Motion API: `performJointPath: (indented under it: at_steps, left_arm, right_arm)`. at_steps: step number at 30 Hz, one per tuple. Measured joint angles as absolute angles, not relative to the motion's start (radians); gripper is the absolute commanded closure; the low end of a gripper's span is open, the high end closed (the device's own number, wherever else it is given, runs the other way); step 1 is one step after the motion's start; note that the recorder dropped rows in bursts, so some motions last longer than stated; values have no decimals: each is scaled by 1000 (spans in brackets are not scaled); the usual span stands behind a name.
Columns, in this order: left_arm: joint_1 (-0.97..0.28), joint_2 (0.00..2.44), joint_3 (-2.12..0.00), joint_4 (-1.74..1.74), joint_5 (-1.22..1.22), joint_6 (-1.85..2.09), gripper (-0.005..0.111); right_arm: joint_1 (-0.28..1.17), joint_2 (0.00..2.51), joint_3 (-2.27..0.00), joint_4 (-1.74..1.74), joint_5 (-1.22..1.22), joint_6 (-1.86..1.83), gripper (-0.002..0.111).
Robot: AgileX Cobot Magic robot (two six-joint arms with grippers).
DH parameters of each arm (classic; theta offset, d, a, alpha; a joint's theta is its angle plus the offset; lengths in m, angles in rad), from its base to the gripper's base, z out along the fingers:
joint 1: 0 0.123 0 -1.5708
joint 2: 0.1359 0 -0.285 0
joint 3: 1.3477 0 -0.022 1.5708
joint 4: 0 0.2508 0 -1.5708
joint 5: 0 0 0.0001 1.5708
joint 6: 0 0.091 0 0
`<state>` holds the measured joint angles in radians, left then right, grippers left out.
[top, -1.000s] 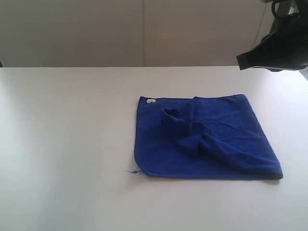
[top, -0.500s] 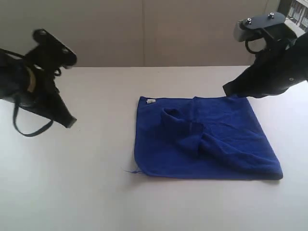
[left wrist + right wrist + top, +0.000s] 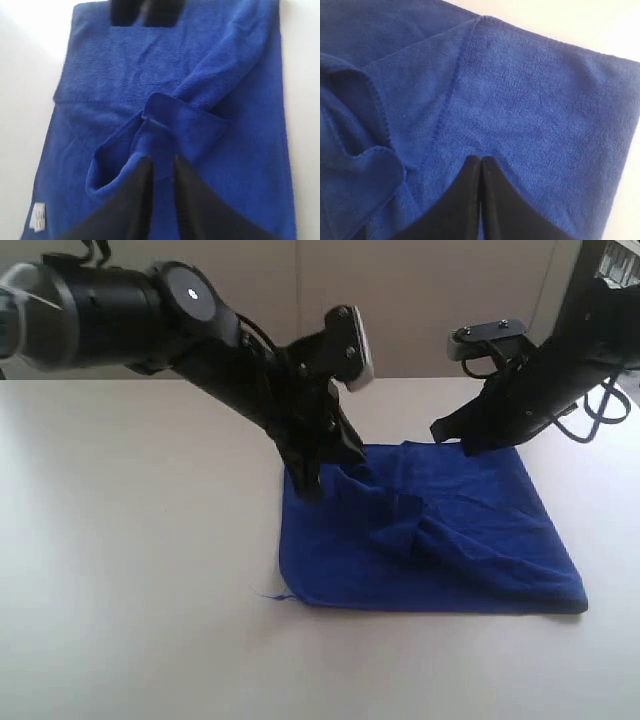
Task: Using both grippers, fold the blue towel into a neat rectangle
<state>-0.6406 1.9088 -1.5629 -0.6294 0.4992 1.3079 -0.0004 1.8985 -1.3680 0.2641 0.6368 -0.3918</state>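
Thread (image 3: 272, 594) trails from the near left corner of the blue towel (image 3: 470, 550), which lies rumpled on the white desk (image 3: 130, 590). Well above the towel the left tool (image 3: 161, 160) is moving, slightly parted; I cannot tell whether it grips. Farther back, the right tool (image 3: 481, 159), pressed shut and empty, hovers above the towel's right half.

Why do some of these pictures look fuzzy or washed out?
Exterior view: the towel is sharp, the left arm smeared at the frame edge. Left wrist view: the gripper is soft, the table glares white. Right wrist view: towel fibres crisp.
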Motion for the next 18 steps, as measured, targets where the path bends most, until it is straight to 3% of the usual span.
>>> performJointPath:
  at_steps: [4, 10, 18]
  left_arm:
    - [-687, 1975, -1563, -631, 392, 1451, 42]
    - [-743, 2055, -1565, -631, 155, 1530, 44]
    - [-766, 2116, -1574, -633, 108, 1531, 44]
  right_arm:
    - [-19, 1970, -1457, 264, 695, -388, 108]
    - [-21, 2056, -1533, 264, 727, -385, 108]
    - [-21, 2088, -1544, 264, 723, -396, 108]
